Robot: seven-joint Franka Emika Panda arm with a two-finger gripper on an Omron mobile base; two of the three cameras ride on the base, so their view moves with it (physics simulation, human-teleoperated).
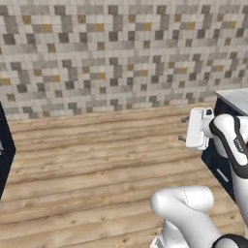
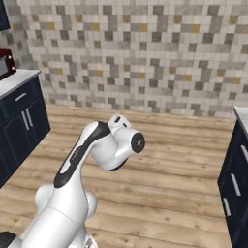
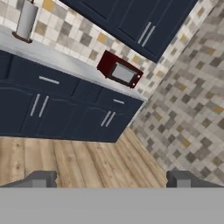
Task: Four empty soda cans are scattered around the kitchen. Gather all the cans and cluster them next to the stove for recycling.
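Gripper (image 3: pixel 112 179) jaws stand wide apart with nothing between them; we see the two dark fingertips (image 3: pixel 40 178) at the bottom of the hand view, air and floor in the gap.

Hard to make out or cut off:
- In the left base view the white hand (image 1: pixel 197 128) shows side-on, small grey finger stubs poking left; jaw spacing can't be read from there.
- In the right base view the arm's wrist joint (image 2: pixel 131 141) blocks the hand.
- Navy cabinet (image 1: pixel 227 150) behind the hand is cut by the frame edge; another dark cabinet edge (image 1: pixel 6 150) at far left is a sliver.
- We can't tell if the cabinet drawers and doors hold anything; all are shut.

Ahead of the jaws in the hand view, tilted by the hand's roll: a run of navy base cabinets (image 3: pixel 57 109) under a pale counter (image 3: pixel 65 61), well apart from the fingertips. On that counter, a red microwave (image 3: pixel 120 70) above the gap between the jaws, and a paper towel roll (image 3: pixel 26 19) up and left, top clipped. Upper cabinets (image 3: pixel 135 22) hang above. Mosaic tile wall (image 3: pixel 183 113) sits up-right of the right fingertip. Wood floor (image 3: pixel 78 162) lies just beyond the tips.

Same microwave corner (image 2: pixel 6 63) is clipped at the right base view's left edge.

Task items: no soda cans or stove can be made out in these pictures, so we can't place them relative to the jaws.
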